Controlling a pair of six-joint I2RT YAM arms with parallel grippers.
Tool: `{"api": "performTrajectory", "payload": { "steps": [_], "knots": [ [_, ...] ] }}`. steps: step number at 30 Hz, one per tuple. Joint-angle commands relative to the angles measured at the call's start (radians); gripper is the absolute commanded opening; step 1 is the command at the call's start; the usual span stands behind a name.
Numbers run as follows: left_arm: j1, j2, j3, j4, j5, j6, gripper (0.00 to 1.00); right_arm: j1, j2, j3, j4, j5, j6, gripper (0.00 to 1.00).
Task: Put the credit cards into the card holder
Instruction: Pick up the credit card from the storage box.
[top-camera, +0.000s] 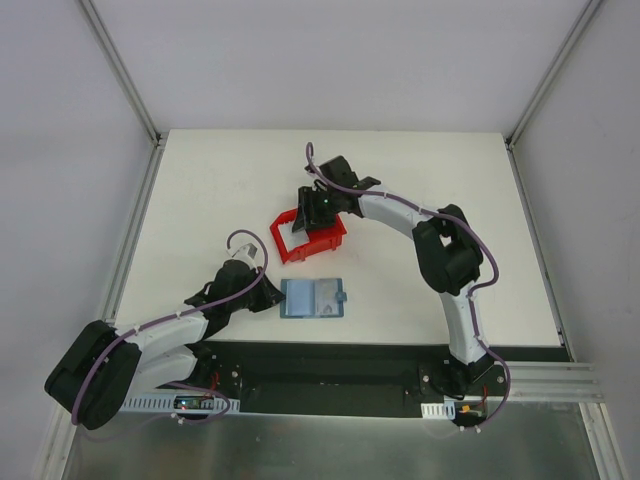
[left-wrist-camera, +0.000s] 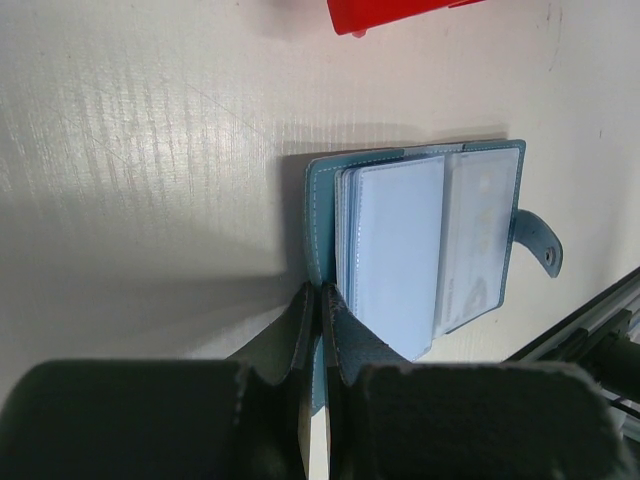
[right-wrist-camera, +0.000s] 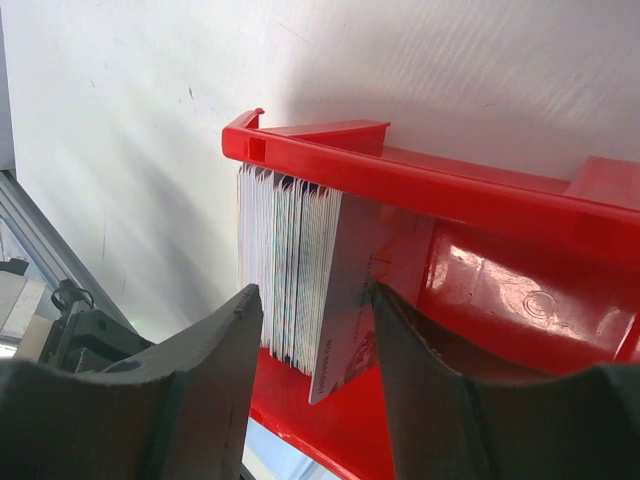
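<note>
The card holder (top-camera: 312, 298), a teal wallet, lies open on the table and shows pale blue pockets (left-wrist-camera: 400, 250). My left gripper (left-wrist-camera: 318, 300) is shut on the edge of its teal cover, at the wallet's left side (top-camera: 268, 298). The credit cards (right-wrist-camera: 290, 265) stand on edge as a thick stack inside the red bin (right-wrist-camera: 520, 200). My right gripper (right-wrist-camera: 315, 310) is open down in the bin (top-camera: 318, 210), with its jaws astride the stack. The outermost card (right-wrist-camera: 355, 320) sits lower and leans against the right finger (right-wrist-camera: 430, 390).
The red bin (top-camera: 335, 240) sits mid-table just behind the wallet; its corner shows in the left wrist view (left-wrist-camera: 400, 12). The wallet's snap tab (left-wrist-camera: 540, 245) points to the right, and a black base plate runs along the table's near edge.
</note>
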Motion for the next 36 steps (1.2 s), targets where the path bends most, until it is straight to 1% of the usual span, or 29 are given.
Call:
{"api": "performTrajectory", "payload": {
  "steps": [1,6,12,16,17,20,22,24,29,36],
  "knots": [
    [-0.005,0.012,0.017,0.006,0.014,0.004,0.00,-0.005,-0.076,0.001,0.026,-0.024,0.007,0.49],
    [-0.005,0.015,0.018,0.007,0.014,0.004,0.00,-0.009,-0.081,0.000,0.029,-0.024,0.007,0.43],
    [-0.005,0.021,0.018,0.012,0.019,0.007,0.00,-0.012,-0.079,-0.003,0.017,-0.009,0.003,0.29],
    [-0.005,0.021,0.018,0.013,0.022,0.006,0.00,-0.012,-0.084,-0.005,0.003,0.014,-0.011,0.22],
    [-0.005,0.020,0.015,0.015,0.022,0.006,0.00,-0.012,-0.085,-0.006,0.000,0.022,-0.014,0.22],
    [-0.005,0.016,0.014,0.013,0.020,0.003,0.00,-0.011,-0.092,0.003,-0.023,0.062,-0.032,0.14],
    [-0.005,0.015,0.014,0.013,0.022,0.003,0.00,-0.011,-0.093,0.015,-0.035,0.089,-0.046,0.11],
    [-0.005,0.016,0.015,0.015,0.022,0.003,0.00,-0.012,-0.093,0.032,-0.057,0.122,-0.065,0.07],
    [-0.005,0.015,0.012,0.015,0.022,0.004,0.00,-0.011,-0.090,0.067,-0.109,0.178,-0.101,0.00],
    [-0.005,0.012,0.011,0.013,0.026,0.006,0.00,0.006,-0.177,0.028,-0.080,0.284,-0.152,0.01]
  ]
}}
